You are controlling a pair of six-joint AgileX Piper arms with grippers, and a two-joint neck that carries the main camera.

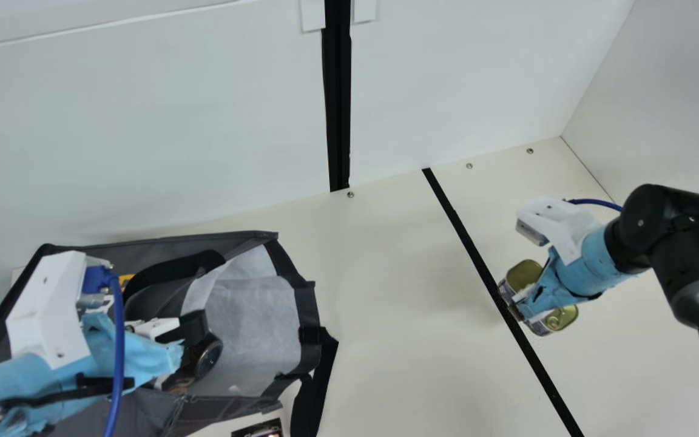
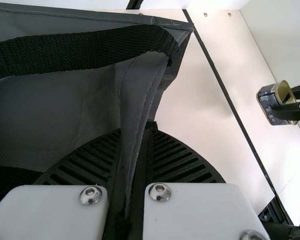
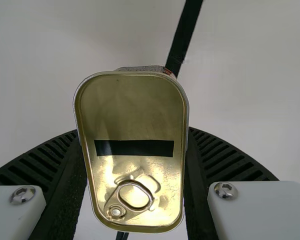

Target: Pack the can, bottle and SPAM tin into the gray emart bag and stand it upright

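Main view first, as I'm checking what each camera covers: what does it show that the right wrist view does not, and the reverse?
Main view: the gray fabric bag with black trim, its pale lining, and a blue cable on the left arm.

Right wrist view: a black rectangular strip across the lid of the metal tin, and silver screws beside the fingers.

Both: the gold-lidded metal tin, held by the right tool, and the long black line on the table.
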